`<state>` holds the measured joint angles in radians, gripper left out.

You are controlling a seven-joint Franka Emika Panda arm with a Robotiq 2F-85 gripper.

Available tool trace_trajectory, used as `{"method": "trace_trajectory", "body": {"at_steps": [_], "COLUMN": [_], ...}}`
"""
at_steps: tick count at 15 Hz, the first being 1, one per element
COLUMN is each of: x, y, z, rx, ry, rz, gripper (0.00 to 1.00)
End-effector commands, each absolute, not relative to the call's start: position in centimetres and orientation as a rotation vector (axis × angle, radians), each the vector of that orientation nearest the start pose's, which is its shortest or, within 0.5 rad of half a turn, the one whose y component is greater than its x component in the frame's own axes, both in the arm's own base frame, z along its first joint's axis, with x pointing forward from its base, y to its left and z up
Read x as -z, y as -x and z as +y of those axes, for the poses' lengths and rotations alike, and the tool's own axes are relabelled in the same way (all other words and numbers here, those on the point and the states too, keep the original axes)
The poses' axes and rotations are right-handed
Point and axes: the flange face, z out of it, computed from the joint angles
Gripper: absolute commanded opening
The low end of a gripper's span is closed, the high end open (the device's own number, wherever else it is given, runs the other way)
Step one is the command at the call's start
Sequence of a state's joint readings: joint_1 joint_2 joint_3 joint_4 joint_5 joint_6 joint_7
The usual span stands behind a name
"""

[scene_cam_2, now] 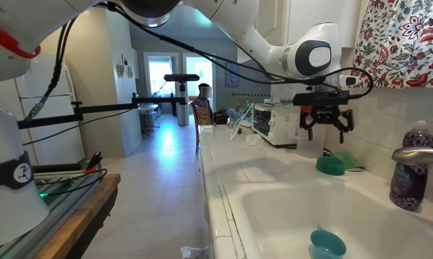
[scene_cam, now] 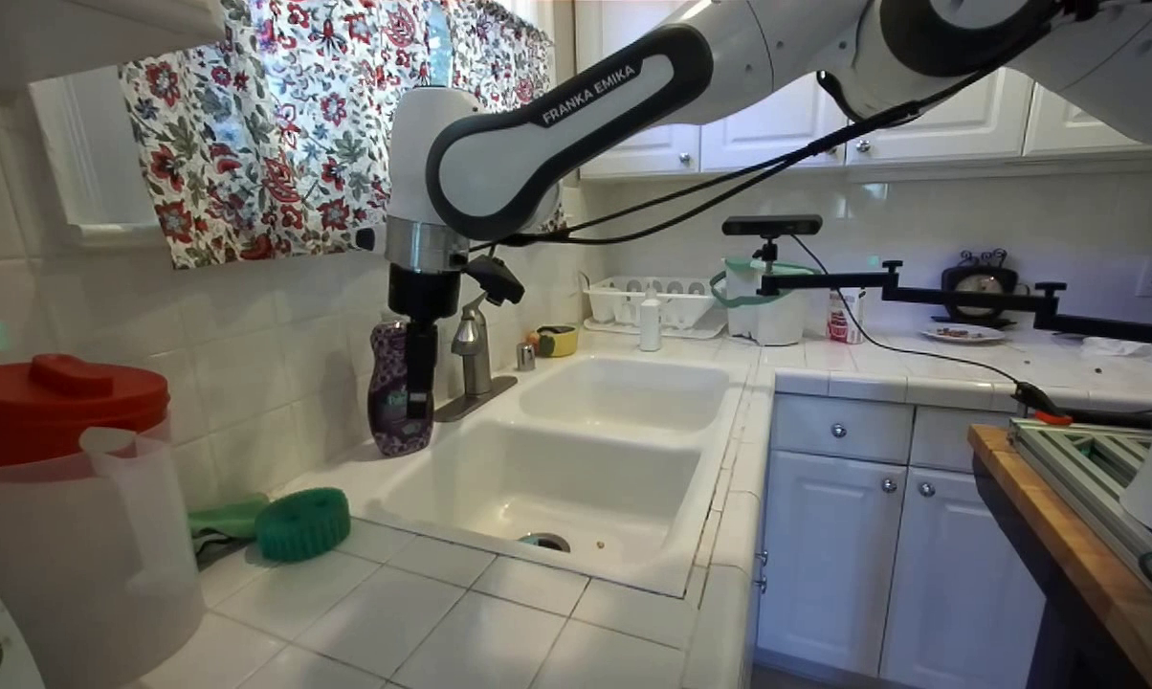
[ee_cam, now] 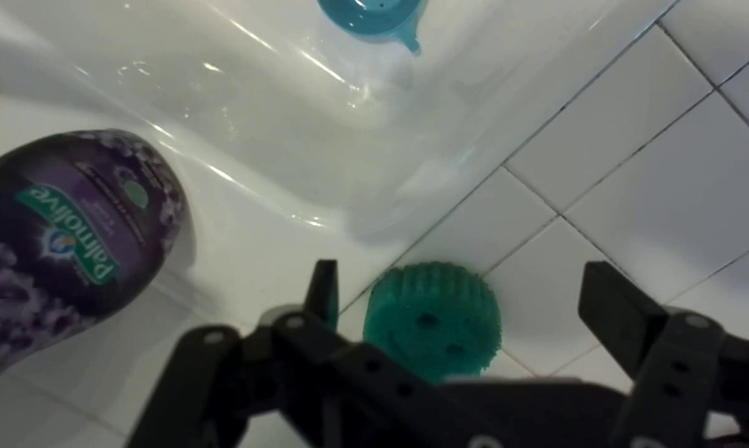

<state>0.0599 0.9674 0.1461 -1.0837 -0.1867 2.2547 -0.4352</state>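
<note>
Hovering with empty jaws spread wide, the gripper (scene_cam_2: 326,139) faces the sponge (ee_cam: 433,317), which sits on tile (ee_cam: 679,180) beside the sink (scene_cam: 557,469) near the soap (scene_cam_2: 409,183), likely kept handy for washing-up.

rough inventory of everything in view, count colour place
Sink: 1, white, in counter
Scrubber: 1, green, counter beside sink
Faucet: 1, silver, at sink
Soap bottle: 1, purple, near faucet
Cup: 1, blue, in sink
Pitcher: 1, translucent, red-lidded, counter
Toaster oven: 1, white, counter
Dish rack: 1, white, counter corner
Curtain: count unclear, floral, above counter
Cabinets: several, white, around counter
Person: 1, dark clothing, background
Arm: 1, white, above counter
Gripper: 1, black, open, above counter
</note>
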Motion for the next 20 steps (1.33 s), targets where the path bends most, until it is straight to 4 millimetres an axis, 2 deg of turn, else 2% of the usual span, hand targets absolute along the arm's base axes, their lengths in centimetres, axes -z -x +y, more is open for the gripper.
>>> {"method": "trace_trajectory", "body": {"at_steps": [1,7,14,20], "x": [-25.8,-23.6,-21.7,-20.7], "y": [-78.6,-80.1,-81.8,-82.3], "z": [11.8,11.3,13.4,14.1], "rx": [0.328,0.428,0.600,0.616], "ry": [3.015,3.040,2.998,2.981], "rz": [-1.047,-1.092,-1.046,-1.060], "gripper": [1.00,1.00,1.00,1.00]}}
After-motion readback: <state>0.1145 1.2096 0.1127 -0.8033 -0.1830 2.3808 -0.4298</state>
